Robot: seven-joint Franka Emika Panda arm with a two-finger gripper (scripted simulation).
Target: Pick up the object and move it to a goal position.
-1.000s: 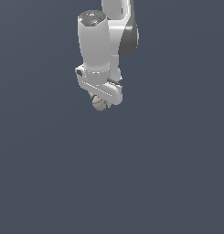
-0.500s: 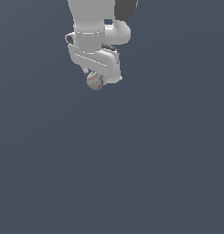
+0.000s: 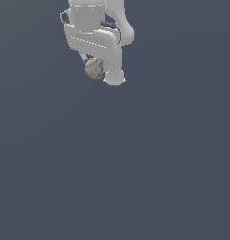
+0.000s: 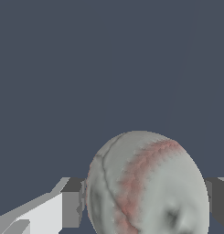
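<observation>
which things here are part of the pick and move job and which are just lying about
Part of the job:
- ball, off-white with red stitching, between the fingers
- gripper, closed on the ball from both sides

Lying about:
- nothing else shows; only a plain dark grey background in both views

Off-white ball point(image 4: 147, 185) with red stitching, white arm point(image 3: 95, 33), grey fingertip pads point(image 4: 72, 203), dark slate-blue background point(image 3: 135, 164)

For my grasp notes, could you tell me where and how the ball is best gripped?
Across its widest middle, one finger on each opposite side. The ball is round, so no part offers an edge; the claw grips it that way now, fingers flanking it, with the red seam facing the wrist camera.
</observation>
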